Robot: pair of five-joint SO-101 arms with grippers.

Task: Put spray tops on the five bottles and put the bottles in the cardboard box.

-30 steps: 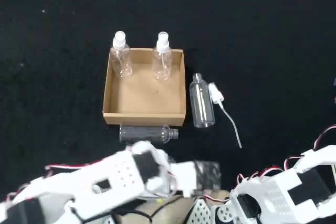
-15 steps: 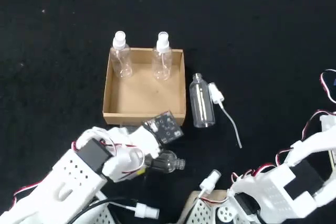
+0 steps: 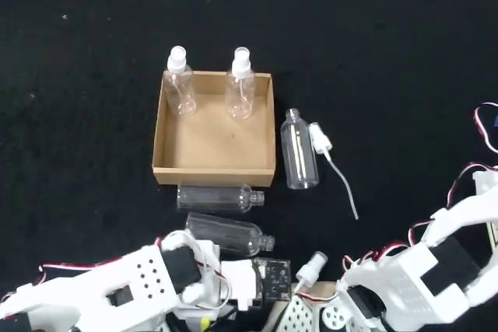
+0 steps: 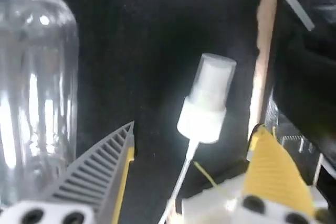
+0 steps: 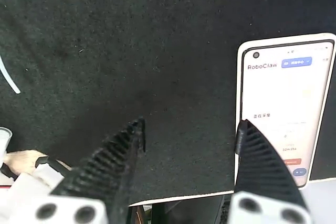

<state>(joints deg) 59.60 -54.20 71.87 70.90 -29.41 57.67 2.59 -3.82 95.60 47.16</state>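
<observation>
The cardboard box (image 3: 215, 170) holds two upright bottles with spray tops (image 3: 180, 83) (image 3: 240, 83) at its back wall. Two clear uncapped bottles lie in front of it, one close (image 3: 218, 197) and one nearer me (image 3: 229, 232). A third bottle (image 3: 299, 158) lies right of the box beside a loose spray top with tube (image 3: 320, 139). My left gripper (image 4: 195, 127) is open around another white spray top (image 4: 207, 103) (image 3: 311, 268), not touching it, with a bottle (image 4: 31, 103) beside it. My right gripper (image 5: 191, 125) hangs open over bare cloth.
A phone (image 5: 286, 108) lies at the table's edge by the right gripper. The left arm (image 3: 140, 289) and right arm (image 3: 412, 289) crowd the front edge. A black cloth (image 3: 389, 68) covers the table with open room left, right and behind the box.
The left arm set a second uncapped bottle down in front of the box, let go and drew back toward the front edge. The right arm shifted slightly left, then held still.
</observation>
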